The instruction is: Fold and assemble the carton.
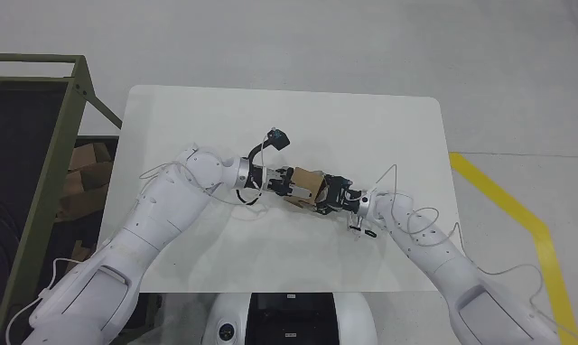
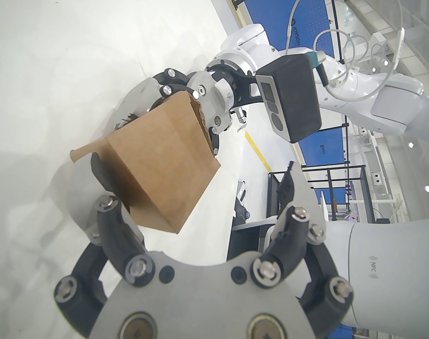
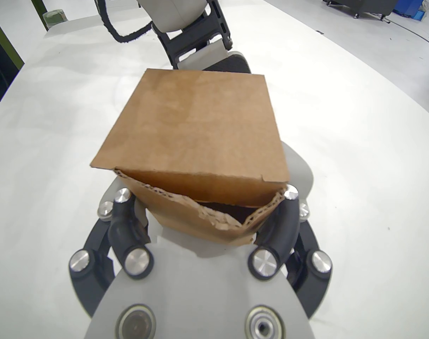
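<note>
A small brown carton (image 1: 307,183) is held above the middle of the white table (image 1: 271,110), between the two grippers. My right gripper (image 3: 204,209) is shut on the carton (image 3: 197,125); its end with the torn, corrugated flaps sits between the fingers. From the top it comes in from the right (image 1: 334,193). My left gripper (image 2: 193,178) is open at the opposite end of the carton (image 2: 158,164). One finger (image 2: 101,174) rests against a side by a flap, while the other finger (image 2: 288,181) stands apart. In the top view the left gripper (image 1: 278,181) meets the carton from the left.
A green-framed bin (image 1: 81,92) with cardboard pieces (image 1: 86,178) stands off the table's left edge. Yellow floor tape (image 1: 506,196) runs to the right of the table. Bare table surface lies all around the carton.
</note>
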